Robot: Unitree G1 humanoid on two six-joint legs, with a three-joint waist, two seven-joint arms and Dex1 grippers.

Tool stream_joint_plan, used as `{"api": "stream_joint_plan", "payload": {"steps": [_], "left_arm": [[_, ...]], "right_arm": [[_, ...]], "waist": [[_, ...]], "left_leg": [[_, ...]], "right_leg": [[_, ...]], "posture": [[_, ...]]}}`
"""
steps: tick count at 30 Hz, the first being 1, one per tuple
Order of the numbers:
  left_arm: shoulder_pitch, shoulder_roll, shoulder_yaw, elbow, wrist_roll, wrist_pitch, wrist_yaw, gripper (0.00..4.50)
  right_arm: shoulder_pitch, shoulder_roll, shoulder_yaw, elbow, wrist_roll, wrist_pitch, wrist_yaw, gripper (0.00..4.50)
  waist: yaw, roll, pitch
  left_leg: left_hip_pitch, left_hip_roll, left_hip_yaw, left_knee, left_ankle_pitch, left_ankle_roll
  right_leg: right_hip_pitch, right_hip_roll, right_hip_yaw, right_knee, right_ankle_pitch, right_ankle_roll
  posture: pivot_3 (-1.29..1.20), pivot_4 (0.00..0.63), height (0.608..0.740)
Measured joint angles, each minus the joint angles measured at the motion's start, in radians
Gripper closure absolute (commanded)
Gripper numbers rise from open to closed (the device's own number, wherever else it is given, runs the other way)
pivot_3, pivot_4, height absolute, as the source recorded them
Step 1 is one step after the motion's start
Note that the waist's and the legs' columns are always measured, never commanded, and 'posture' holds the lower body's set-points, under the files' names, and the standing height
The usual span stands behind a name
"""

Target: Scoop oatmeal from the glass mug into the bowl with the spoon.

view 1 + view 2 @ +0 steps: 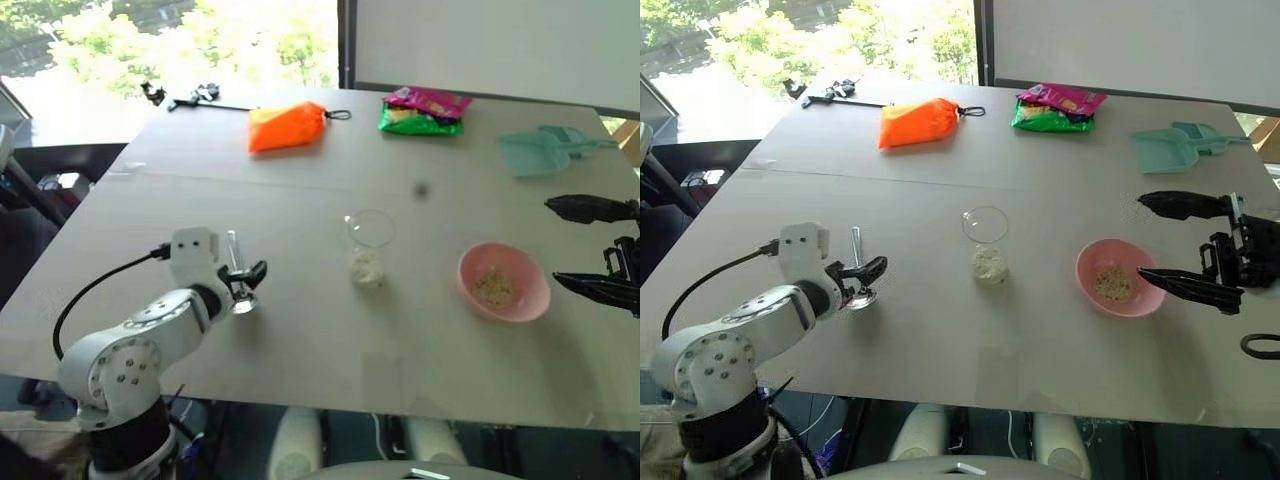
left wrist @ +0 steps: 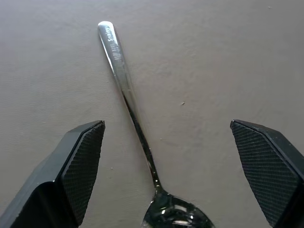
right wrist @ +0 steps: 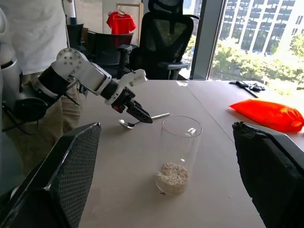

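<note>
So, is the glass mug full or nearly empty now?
Neither. The glass mug stands upright on the table, and a thick layer of oatmeal lies at its bottom.

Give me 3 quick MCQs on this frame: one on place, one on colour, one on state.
1. Where does the spoon lie?
A. In the glass mug
B. On the table between the left tool's fingers
C. In the bowl

2. What colour is the bowl?
A. Pink
B. Teal
C. Orange

3. How do the left tool's fingers stand?
A. Shut on the spoon
B. Shut on nothing
C. Open, spoon not gripped

Key: 1 B, the left wrist view shows the spoon flat on the table between both fingers. 2 A, the bowl is pink with a layer of oatmeal inside. 3 C, both fingers stand wide apart, clear of the handle.
</note>
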Motion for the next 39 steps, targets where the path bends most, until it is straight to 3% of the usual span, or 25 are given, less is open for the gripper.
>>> {"api": "stream_joint_plan", "payload": {"steps": [3,6,12,14,21,28,33,39], "left_arm": [[-0.08,-0.12,0.027,0.014,0.102,0.083,0.08,0.08],[-0.106,-0.166,0.027,0.014,0.186,0.092,0.121,0.91],[-0.111,-0.172,0.033,0.017,0.291,0.092,0.114,3.74],[-0.111,-0.168,0.043,0.019,0.314,0.092,0.095,4.32],[-0.132,-0.165,0.07,0.021,0.375,0.097,0.012,4.32],[-0.206,0.016,0.04,0.021,0.421,-0.012,-0.128,4.32],[-0.343,0.115,-0.11,0.033,0.42,-0.13,-0.245,4.32],[-0.442,0.205,-0.306,0.108,0.42,-0.361,-0.47,4.32]], "right_arm": [[-0.001,0.0,0.001,0.0,-0.001,0.0,-0.003,0.0],[-0.001,0.0,0.001,-0.002,0.0,0.002,-0.007,0.0],[0.01,0.0,0.001,-0.013,0.0,0.006,-0.016,0.0],[0.014,0.0,0.001,-0.018,0.0,0.015,-0.023,0.0],[0.015,0.014,0.001,-0.021,-0.024,0.021,-0.125,0.0],[-0.061,0.095,0.001,-0.045,-0.058,0.011,-0.361,0.0],[-0.147,0.075,0.078,-0.069,-0.09,0.157,-0.586,0.0],[-0.262,0.113,0.15,-0.093,-0.061,0.255,-0.708,0.0]], "waist": [[0.0,0.0,0.0],[-0.004,0.0,0.0],[-0.007,0.001,-0.001],[-0.007,0.001,-0.001],[-0.007,0.0,0.0],[-0.006,-0.001,0.001],[0.006,-0.002,0.001],[0.009,-0.001,0.002]], "left_leg": [[0.0,0.0,-0.001,0.0,0.0,0.0],[0.0,0.0,-0.002,0.0,0.0,0.0],[0.001,-0.001,-0.003,0.0,0.0,0.0],[0.001,-0.001,-0.003,0.0,0.0,0.0],[0.0,-0.001,-0.004,0.0,0.0,0.0],[-0.002,-0.001,-0.005,0.0,0.0,0.0],[-0.003,-0.001,-0.004,0.0,0.0,0.0],[-0.004,-0.001,-0.005,-0.002,0.0,0.0]], "right_leg": [[0.001,0.0,-0.001,0.0,0.0,0.0],[0.001,0.0,-0.001,0.0,0.0,0.0],[0.001,0.0,-0.002,0.0,0.0,0.0],[0.001,0.0,-0.002,0.0,0.0,0.0],[0.001,0.0,-0.003,0.0,0.0,0.0],[0.001,-0.001,-0.005,0.0,0.0,0.0],[0.0,-0.003,-0.005,-0.001,0.0,0.0],[-0.001,-0.002,-0.006,-0.002,0.0,0.0]], "posture": [[0.0,0.15,0.74],[0.0,0.15,0.74],[0.0,0.15,0.74],[0.0,0.15,0.74],[0.0,0.15,0.74],[0.0,0.15,0.74],[0.0,0.15,0.74],[0.0,0.15,0.74]]}}
